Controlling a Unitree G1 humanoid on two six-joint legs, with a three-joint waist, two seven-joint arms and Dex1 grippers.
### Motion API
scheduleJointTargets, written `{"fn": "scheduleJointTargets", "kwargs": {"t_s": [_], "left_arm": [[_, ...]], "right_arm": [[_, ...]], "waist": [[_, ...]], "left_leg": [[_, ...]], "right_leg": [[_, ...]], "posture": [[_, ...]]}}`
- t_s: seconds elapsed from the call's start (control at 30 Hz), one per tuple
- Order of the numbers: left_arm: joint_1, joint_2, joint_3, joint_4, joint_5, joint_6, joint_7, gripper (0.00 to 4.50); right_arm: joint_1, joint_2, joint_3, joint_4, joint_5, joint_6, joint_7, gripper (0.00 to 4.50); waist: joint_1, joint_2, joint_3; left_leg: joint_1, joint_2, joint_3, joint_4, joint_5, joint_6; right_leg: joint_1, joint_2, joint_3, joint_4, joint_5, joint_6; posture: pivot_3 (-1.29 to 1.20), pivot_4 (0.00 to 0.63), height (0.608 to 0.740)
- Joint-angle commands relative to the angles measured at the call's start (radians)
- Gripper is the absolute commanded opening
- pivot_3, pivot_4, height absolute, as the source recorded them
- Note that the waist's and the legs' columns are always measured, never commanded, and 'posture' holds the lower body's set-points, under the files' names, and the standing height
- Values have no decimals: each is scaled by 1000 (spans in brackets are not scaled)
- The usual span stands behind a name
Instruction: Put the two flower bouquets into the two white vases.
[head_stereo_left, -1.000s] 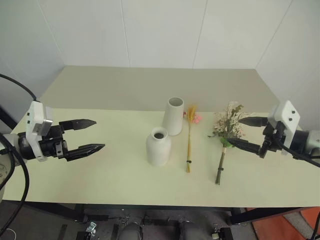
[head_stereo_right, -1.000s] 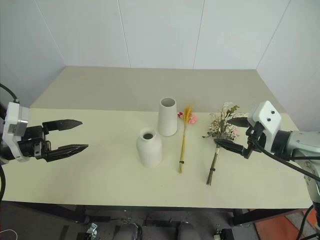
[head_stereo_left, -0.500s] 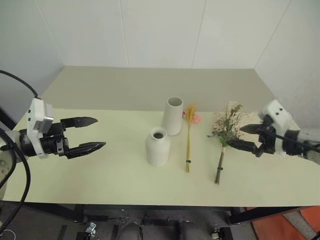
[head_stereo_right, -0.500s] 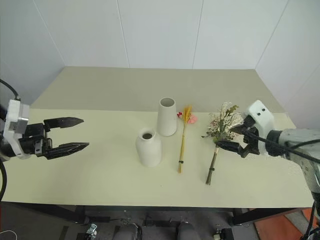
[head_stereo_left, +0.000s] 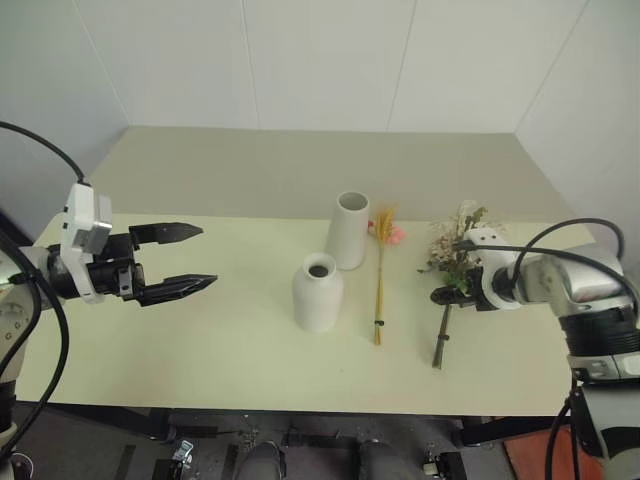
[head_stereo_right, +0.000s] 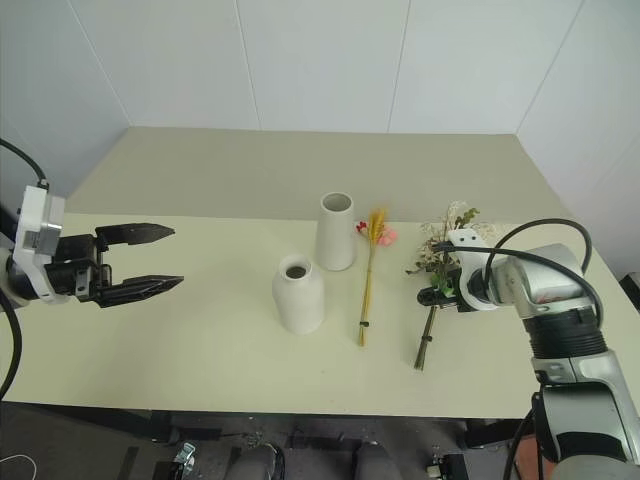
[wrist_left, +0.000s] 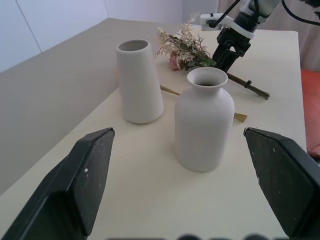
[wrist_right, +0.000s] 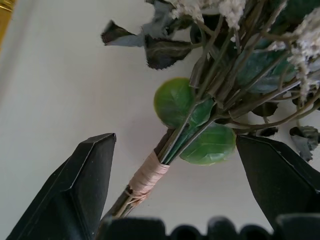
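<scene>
Bushy bouquet (head_stereo_left: 455, 255): lying flat on the bench (head_stereo_left: 200, 360), cream sprigs and green leaves pointing away from the robot, stems toward its near edge; the right hand is hanging directly over the wrapped part of the stems.
Binding (wrist_right: 146, 177): a tan wrap around the stems, sitting between the two fingers of the right hand in the right wrist view, round green leaves just beyond it.
Right hand (head_stereo_left: 447, 296): pointing steeply down at the bushy bouquet, fingers spread wide on either side of the stems, grasping nothing; whether the fingertips are touching the bench I cannot tell.
Thin bouquet (head_stereo_left: 379, 285): lying flat just to the left of the right hand, yellow-orange stalks straight, small pink flowers at the far end beside the tall vase.
Tall vase (head_stereo_left: 349, 230): standing upright, wide mouth, further left of the right hand, beyond the thin bouquet.
Round vase (head_stereo_left: 317, 292): standing upright with a narrow neck, just in front of and left of the tall vase, straight ahead of the left hand.
Left hand (head_stereo_left: 190, 257): hovering above the left part of the bench, well apart from both vases, fingers spread wide and holding nothing, pointing toward the round vase.
</scene>
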Motion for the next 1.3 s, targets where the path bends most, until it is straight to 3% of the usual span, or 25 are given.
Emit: {"fn": "scheduleJointTargets", "kwargs": {"t_s": [0.03,0.13,0.37,0.5,0.7,0.87,1.1,1.3], "left_arm": [[0,3,26,-15,-6,-19,-1,4500],[10,5,36,-22,-9,-16,1,4500],[25,6,46,-34,-12,-13,11,4500],[24,6,43,-32,-12,-16,13,4500],[0,8,28,-14,-9,-16,7,4500],[-44,4,-3,19,3,-19,-5,4500],[-81,-3,-33,44,10,-25,-17,4500],[-76,1,-28,39,7,-25,-19,4500]], "right_arm": [[-40,29,-6,78,-56,-32,-44,4458],[-35,37,15,88,-84,-76,-44,3908],[-35,51,6,93,-122,-104,-51,1494],[-55,89,-79,104,-162,-136,-137,253],[-75,234,-342,-4,-152,-460,-315,232],[-165,371,-404,-46,-92,-693,-321,232],[-301,545,-324,7,-74,-1018,-239,232],[-378,636,-284,79,-55,-1146,-183,232]], "waist": [[-1,0,0],[-3,-1,0],[-13,-1,0],[-21,-1,0],[-27,0,0],[-32,0,0],[-35,1,1],[-35,1,1]], "left_leg": [[0,0,0,0,0,0],[2,0,0,0,0,0],[2,1,0,0,0,0],[2,1,0,0,0,0],[0,1,1,0,0,0],[1,1,1,-1,0,0],[3,1,1,-1,0,0],[3,1,1,-1,0,0]], "right_leg": [[0,0,0,0,0,0],[1,1,0,0,1,0],[1,1,0,0,1,0],[1,1,0,0,1,0],[-1,1,1,1,1,0],[-2,1,2,2,1,0],[-2,1,2,7,1,0],[-2,1,2,8,1,0]], "posture": [[0,150,740],[0,150,740],[0,150,740],[0,150,740],[0,150,740],[0,150,740],[0,150,740],[0,150,740]]}}
